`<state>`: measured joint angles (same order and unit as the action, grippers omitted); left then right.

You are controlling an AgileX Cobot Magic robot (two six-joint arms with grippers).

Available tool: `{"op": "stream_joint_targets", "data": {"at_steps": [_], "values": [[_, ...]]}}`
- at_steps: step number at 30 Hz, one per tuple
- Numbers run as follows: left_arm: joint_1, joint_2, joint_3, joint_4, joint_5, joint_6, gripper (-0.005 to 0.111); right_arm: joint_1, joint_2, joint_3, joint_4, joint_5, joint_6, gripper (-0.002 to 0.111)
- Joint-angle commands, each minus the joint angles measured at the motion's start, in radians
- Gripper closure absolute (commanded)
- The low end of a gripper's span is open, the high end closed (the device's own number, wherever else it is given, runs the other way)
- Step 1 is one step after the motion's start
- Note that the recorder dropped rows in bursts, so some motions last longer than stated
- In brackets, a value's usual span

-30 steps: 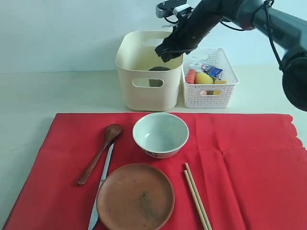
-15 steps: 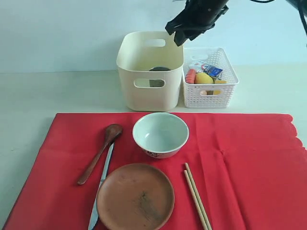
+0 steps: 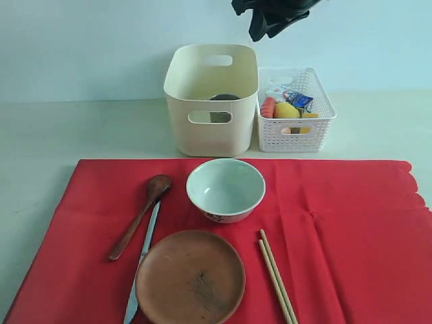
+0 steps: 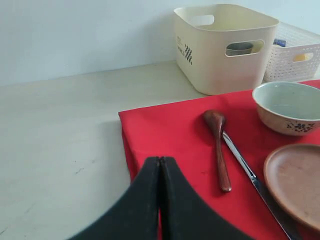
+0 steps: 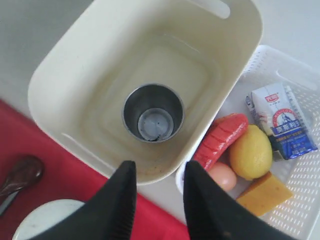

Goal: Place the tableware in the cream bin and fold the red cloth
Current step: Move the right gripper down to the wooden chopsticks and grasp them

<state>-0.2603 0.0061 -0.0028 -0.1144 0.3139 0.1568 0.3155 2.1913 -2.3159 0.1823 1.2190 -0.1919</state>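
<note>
Cup check: my right wrist view looked straight down into the steel cup [image 5: 153, 112], upright on the floor of the cream bin [image 3: 210, 138]. The exterior view caught it through the bin's open top and the handle cut-out. My right gripper [image 5: 159, 167] hung above the bin rim at upper centre of the exterior frame, fingers apart, nothing between them. My left gripper [image 4: 160, 161], fingers pressed together, showed only in its own wrist view, over the edge of the red cloth [image 3: 351, 229]. Bowl [image 3: 225, 189], plate [image 3: 191, 277], spoon [image 3: 142, 216], knife [image 3: 143, 266] and chopsticks [image 3: 277, 277] crowded the cloth's left half. Its right half lay open to the scalloped edge.

Plain pale bluish wall [image 3: 81, 40] sits behind. Matte off-white table [image 3: 61, 128] runs up to it, with faint scuffs showing in the left wrist view. Light is even, shadows soft.
</note>
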Motion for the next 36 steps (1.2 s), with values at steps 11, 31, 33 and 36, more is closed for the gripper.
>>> {"op": "stream_joint_targets", "data": {"at_steps": [11, 31, 33, 36], "values": [[0.003, -0.006, 0.003, 0.001, -0.007, 0.000, 0.107, 0.126, -0.153, 0.296, 0.000, 0.002, -0.022, 0.077], [0.003, -0.006, 0.003, 0.001, -0.007, 0.000, 0.107, 0.190, -0.489, 0.965, -0.046, -0.141, 0.030, 0.078], [0.003, -0.006, 0.003, 0.001, -0.007, 0.000, 0.107, 0.190, -0.538, 1.042, -0.053, -0.173, 0.041, 0.078], [0.003, -0.006, 0.003, 0.001, -0.007, 0.000, 0.107, 0.190, -0.614, 1.158, -0.053, -0.233, 0.046, 0.078]]}}
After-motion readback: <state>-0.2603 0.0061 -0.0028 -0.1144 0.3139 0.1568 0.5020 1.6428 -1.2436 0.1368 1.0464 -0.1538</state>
